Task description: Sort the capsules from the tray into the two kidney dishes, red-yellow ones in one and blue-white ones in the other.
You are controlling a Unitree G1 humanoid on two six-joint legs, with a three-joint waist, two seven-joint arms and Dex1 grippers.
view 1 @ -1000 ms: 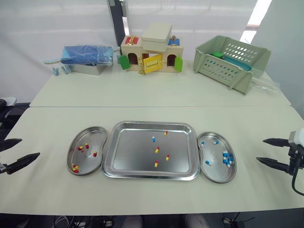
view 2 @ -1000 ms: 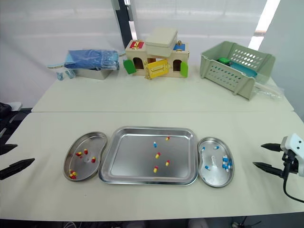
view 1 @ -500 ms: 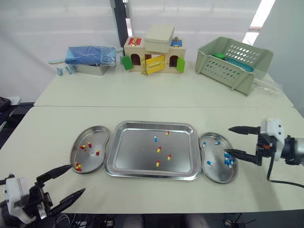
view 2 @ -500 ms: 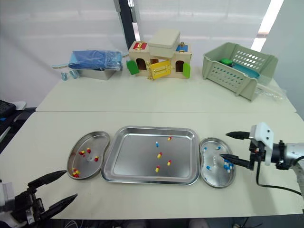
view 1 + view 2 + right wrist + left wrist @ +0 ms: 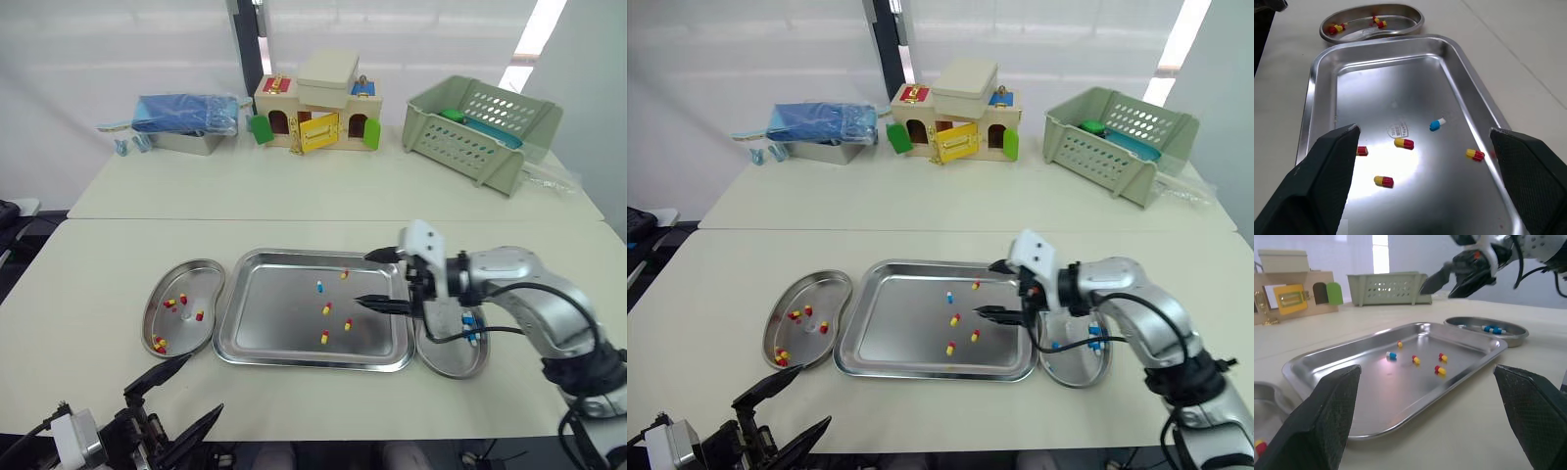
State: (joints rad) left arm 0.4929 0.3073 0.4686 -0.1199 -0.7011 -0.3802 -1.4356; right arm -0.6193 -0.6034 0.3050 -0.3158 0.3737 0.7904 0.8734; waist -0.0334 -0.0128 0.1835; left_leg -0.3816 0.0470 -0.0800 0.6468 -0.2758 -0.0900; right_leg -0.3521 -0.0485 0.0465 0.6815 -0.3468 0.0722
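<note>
The steel tray (image 5: pixel 274 323) lies mid-table holding one blue-white capsule (image 5: pixel 318 287) and several red-yellow capsules (image 5: pixel 325 308). My right gripper (image 5: pixel 364 279) hovers open over the tray's right part, nothing between its fingers; its wrist view looks down on the blue-white capsule (image 5: pixel 1437 124) and the red-yellow ones (image 5: pixel 1404 143). The left kidney dish (image 5: pixel 181 333) holds red-yellow capsules (image 5: pixel 168 304). The right kidney dish (image 5: pixel 446 352), partly hidden by my right arm, holds blue-white capsules (image 5: pixel 468 323). My left gripper (image 5: pixel 204 384) is open at the table's front edge, in front of the left dish.
At the back of the table stand a metal box with a blue bag (image 5: pixel 181 122), a wooden toy house (image 5: pixel 313 103) and a green basket (image 5: pixel 480 127). A seam (image 5: pixel 147 220) runs across the table behind the tray.
My right gripper has swung left from above the right kidney dish to above the tray's right side, still open. The left gripper has shifted a little rightward along the front edge.
</note>
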